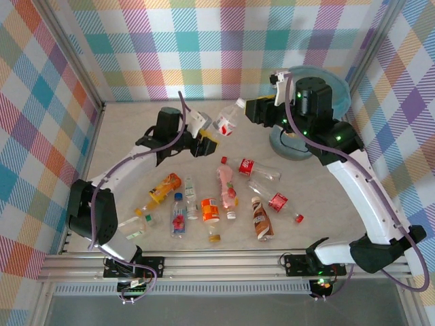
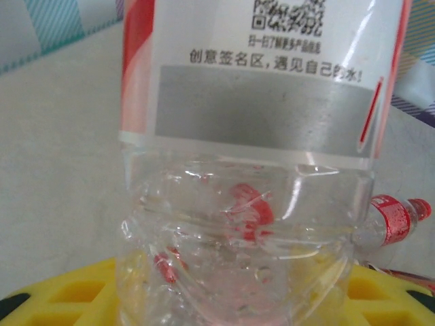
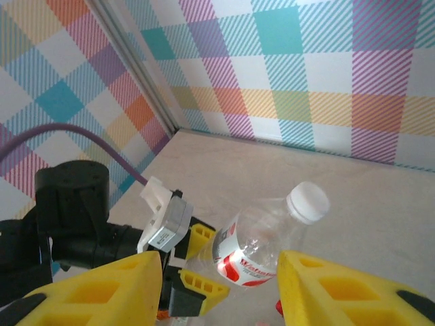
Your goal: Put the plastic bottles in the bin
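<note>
One clear bottle (image 1: 228,119) tight in the left gripper (image 1: 212,139); right gripper (image 3: 219,265) agape and empty.

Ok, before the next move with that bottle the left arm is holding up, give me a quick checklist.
1. Left hand shut on the clear white-capped bottle: ok.
2. Right hand open, facing that bottle: ok.
3. Bottle deep enough between the right hand's fingers to grip: cannot tell.
4. Bin mouth free: cannot tell, the right arm covers much of it.
5. Table cleared of other bottles: not ok, many lie there.
</note>
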Action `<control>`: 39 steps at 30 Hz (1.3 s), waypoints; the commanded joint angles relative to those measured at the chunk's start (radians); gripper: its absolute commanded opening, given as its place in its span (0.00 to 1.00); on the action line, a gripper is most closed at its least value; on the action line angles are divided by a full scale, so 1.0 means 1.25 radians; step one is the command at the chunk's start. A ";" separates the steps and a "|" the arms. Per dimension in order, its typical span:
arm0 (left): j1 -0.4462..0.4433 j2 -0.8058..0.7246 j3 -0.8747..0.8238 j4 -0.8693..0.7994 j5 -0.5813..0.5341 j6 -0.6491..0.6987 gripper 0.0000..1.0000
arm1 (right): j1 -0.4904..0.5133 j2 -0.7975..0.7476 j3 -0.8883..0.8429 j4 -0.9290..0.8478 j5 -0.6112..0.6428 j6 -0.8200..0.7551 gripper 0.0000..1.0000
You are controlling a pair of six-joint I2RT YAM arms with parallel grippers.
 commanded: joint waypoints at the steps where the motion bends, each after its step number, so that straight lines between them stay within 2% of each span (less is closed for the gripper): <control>1: -0.017 -0.059 -0.012 0.127 0.055 -0.034 0.52 | -0.006 0.016 0.045 -0.045 0.004 0.018 0.49; 7: -0.039 -0.107 -0.028 0.128 0.061 -0.020 0.53 | -0.022 0.057 0.073 -0.080 -0.048 0.093 0.47; 16: -0.056 -0.155 -0.036 0.110 0.067 0.015 0.53 | -0.028 0.109 0.138 -0.117 -0.116 0.142 0.48; 28: -0.085 -0.176 -0.031 0.069 0.095 0.067 0.53 | -0.028 0.108 0.148 -0.166 -0.111 0.159 0.49; 33: -0.089 -0.177 -0.030 0.067 0.080 0.068 0.53 | -0.029 0.101 0.145 -0.167 -0.114 0.164 0.35; 36: -0.089 -0.178 -0.026 0.063 0.066 0.067 0.53 | -0.028 0.094 0.142 -0.172 -0.108 0.161 0.31; 39: -0.089 -0.179 -0.025 0.060 0.077 0.070 0.58 | -0.028 0.085 0.139 -0.176 -0.099 0.153 0.22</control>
